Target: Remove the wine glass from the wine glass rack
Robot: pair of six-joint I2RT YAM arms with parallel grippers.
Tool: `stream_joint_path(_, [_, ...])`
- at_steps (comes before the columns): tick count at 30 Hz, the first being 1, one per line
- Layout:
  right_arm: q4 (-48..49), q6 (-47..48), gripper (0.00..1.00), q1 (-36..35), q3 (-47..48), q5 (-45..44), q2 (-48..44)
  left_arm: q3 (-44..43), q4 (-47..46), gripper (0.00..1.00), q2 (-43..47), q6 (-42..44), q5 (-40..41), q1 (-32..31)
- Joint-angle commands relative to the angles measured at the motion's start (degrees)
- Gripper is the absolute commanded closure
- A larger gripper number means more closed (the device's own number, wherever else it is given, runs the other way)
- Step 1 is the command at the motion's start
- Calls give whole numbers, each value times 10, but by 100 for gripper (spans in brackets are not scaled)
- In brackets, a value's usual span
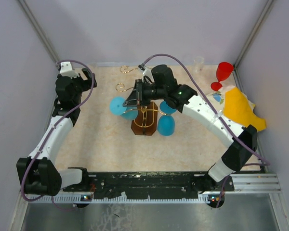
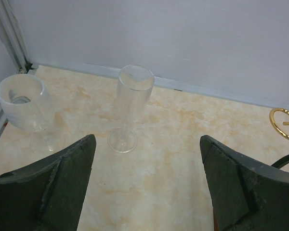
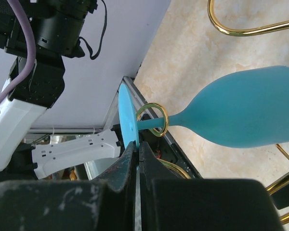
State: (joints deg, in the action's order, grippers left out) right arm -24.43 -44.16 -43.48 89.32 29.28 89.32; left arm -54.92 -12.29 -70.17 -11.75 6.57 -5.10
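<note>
The wine glass rack (image 1: 145, 123) is seen near the middle of the worktop (image 1: 101, 139), its gold wire arms rising from a dark brown base. The wine glass (image 1: 118, 106), a blue one, is hung on the rack's left side. In the right wrist view its stem is seen threaded through a curled gold loop (image 3: 153, 120), with the bowl (image 3: 250, 115) on one side of the loop and the foot disc (image 3: 126, 118) on the other. The right gripper (image 1: 136, 96) is held over the rack, and its jaws are closed flat together. The rim of the foot disc is met right at the fingertips (image 3: 131, 151), though whether it is pinched between them cannot be told. One more blue glass is hung on the rack's right side, close under the right arm. The left gripper (image 1: 82, 79) is parked at the far left corner, with its jaws spread wide and nothing held. Ahead of it a clear flute (image 2: 132, 96) and a frosted glass (image 2: 21, 103) are stood upright near the far wall. A red glass (image 1: 224, 72) is stood in the far right corner. A yellow cloth (image 1: 241, 108) is laid along the right edge, and a small clear glass (image 1: 198, 62) is stood at the far edge.
</note>
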Motion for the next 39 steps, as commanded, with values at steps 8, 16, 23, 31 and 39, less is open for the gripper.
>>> stream_joint_path(8, [60,16,100,-6,99,11,42,-12,8,6,9,-3,2,1])
stream_joint_path(16, [74,8,100,-18,110,36,75,-14,16,6,9,-3,7,2])
stream_joint_path(23, [84,-4,100,-26,104,65,74,-16,26,6,11,-1,12,2])
stream_joint_path(31, [76,-14,100,-29,22,68,-16,-19,39,6,17,-1,18,1])
stream_joint_path(39, [12,14,100,-3,-5,21,-62,-34,66,5,18,-27,-3,2])
